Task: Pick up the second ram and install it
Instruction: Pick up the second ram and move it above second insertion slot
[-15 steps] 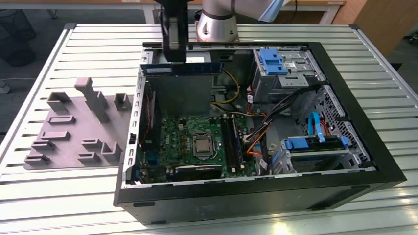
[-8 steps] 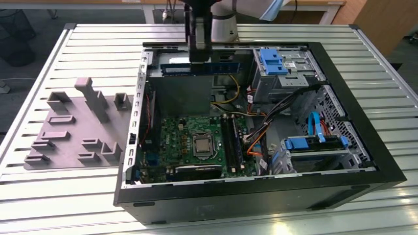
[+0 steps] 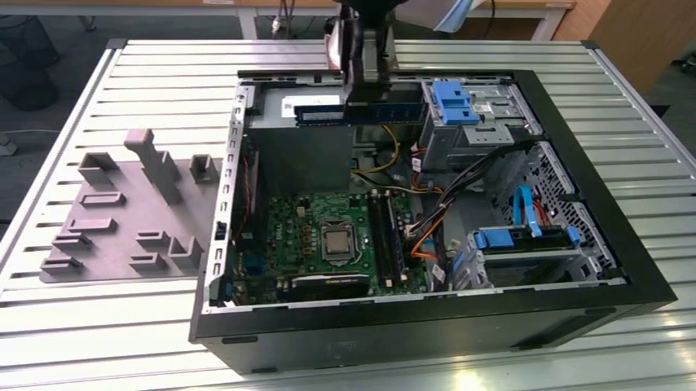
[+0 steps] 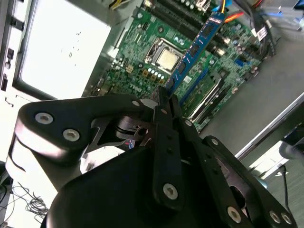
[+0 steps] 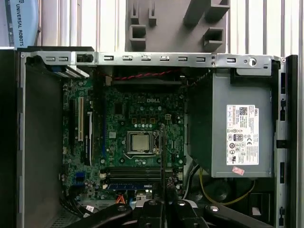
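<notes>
The ram is clamped between the closed fingers of the gripper and is held level above the far side of the open case, over the motherboard.

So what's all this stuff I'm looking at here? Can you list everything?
computer case: one, black, open, lying on the slatted table
slatted table: one, silver-grey, under everything
motherboard: one, green, on the floor of the case
processor socket: one, silver, mid-board
power supply: one, grey box with a white label, beside the board
drive brackets: several, bright blue, on the exterior view's right side of the case
cables: a bundle, orange, yellow and black, between board and drive bays
moulded fixture: one, grey-mauve, on the table to the exterior view's left of the case
second ram: one, dark blue stick, held above the case
fingers: black, shut on the stick
</notes>
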`<state>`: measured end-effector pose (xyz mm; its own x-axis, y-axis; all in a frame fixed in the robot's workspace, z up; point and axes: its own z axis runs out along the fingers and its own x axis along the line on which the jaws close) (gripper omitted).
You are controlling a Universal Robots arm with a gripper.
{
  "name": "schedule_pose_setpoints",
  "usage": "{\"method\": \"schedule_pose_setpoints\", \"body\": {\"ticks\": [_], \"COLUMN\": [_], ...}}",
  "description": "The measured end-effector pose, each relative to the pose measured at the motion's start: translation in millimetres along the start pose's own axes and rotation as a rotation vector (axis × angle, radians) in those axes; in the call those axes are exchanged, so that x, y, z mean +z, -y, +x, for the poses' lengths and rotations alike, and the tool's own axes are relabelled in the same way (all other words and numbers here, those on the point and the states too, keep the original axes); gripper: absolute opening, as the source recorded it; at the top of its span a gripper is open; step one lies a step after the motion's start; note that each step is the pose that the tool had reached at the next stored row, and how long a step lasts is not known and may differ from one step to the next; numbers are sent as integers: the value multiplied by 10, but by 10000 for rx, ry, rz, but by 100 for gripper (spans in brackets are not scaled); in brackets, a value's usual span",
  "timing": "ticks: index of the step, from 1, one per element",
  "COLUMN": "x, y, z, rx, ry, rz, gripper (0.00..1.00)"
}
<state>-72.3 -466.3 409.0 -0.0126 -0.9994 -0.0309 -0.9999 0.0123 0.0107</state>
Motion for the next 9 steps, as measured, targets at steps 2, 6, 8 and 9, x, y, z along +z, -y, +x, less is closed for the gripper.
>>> {"method": "schedule_pose_setpoints", "body": {"ticks": [2, 6, 8, 9], "x": [0, 0, 0, 0], "y": [61, 165, 170, 170], "z": [-1, -2, -1, -2], "rx": [-1, -1, 0, 1], "ry": [0, 0, 0, 0], "rz": [0, 0, 0, 0], "gripper": [14, 14, 14, 14]}}
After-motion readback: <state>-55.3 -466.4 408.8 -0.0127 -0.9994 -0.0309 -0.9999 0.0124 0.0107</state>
